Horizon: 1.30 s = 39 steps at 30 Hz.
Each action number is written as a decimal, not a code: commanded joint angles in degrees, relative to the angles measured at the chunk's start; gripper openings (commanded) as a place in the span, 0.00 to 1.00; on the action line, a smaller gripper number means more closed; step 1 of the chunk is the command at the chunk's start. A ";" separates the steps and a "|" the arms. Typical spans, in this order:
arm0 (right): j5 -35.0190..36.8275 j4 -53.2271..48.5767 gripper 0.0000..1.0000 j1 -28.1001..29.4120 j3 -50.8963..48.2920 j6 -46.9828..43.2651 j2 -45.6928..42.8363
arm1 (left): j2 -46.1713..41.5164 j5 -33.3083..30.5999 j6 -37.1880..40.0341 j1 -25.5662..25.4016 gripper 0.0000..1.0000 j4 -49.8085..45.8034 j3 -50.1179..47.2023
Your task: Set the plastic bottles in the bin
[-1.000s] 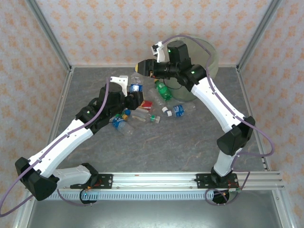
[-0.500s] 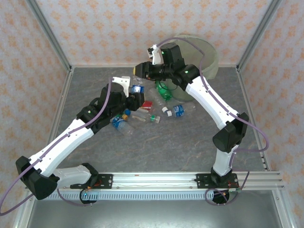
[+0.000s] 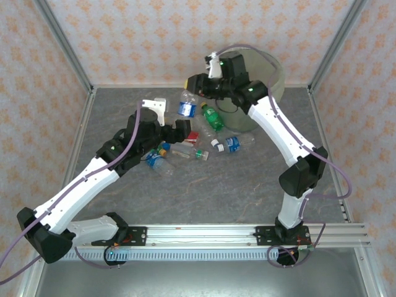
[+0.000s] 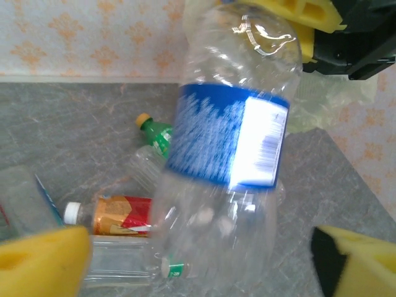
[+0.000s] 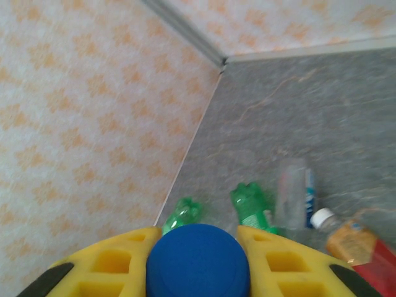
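**Passing a bottle from the left arm to the right**

A second ago the left gripper (image 4: 201,265) was clamped on the blue-labelled bottle (image 4: 229,142) and holding it high above the pile. Now its jaws have sprung wide. In the left wrist view the yellow pads (image 4: 43,263) stand clear on either side of the bottle, touching nothing.

Over the same second the right gripper (image 3: 193,83) has come down and closed. The right wrist view shows its pads pinched tight on the bottle's blue cap (image 5: 198,258).

The bottle therefore appears to hang from the right gripper alone, neck up. It is in the air between the two grippers, over the far part of the table (image 3: 247,185), and it is not yet in the bin (image 3: 275,80), which stands just behind the right arm.

For the task, the handover looks complete. This bottle can now probably be swung back over the rim and dropped. A grip on the cap alone is narrow, so the bottle may swing.

Much is left to do. A green bottle (image 3: 212,117), another blue-labelled one (image 3: 232,143) and a cluster of smaller bottles (image 3: 179,151) lie on the table near the left gripper, which is free to take the next.
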 commanded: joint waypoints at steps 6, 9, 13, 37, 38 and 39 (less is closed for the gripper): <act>10.66 -0.82 0.29 -12.73 2.45 2.05 -6.24 | -5.24 -12.31 -3.66 1.53 0.99 -1.98 -2.51; 12.38 0.81 0.29 -17.75 1.99 3.65 -6.71 | -6.84 -14.85 -5.53 4.08 0.99 -4.06 -3.92; 15.51 1.90 0.30 -21.87 3.45 4.29 -6.40 | -9.11 -14.46 -8.25 10.22 0.99 -6.69 -6.13; 18.66 -1.82 1.00 -24.13 13.64 0.74 -0.14 | -7.96 -11.02 -11.47 34.61 0.99 -5.19 -17.20; 17.88 -1.82 1.00 -23.79 13.56 0.49 -0.58 | -7.24 -10.59 -11.37 36.12 0.99 -4.61 -17.57; 16.93 -1.74 1.00 -23.40 13.43 0.42 -1.06 | -6.49 -10.55 -11.19 37.57 0.99 -3.97 -18.03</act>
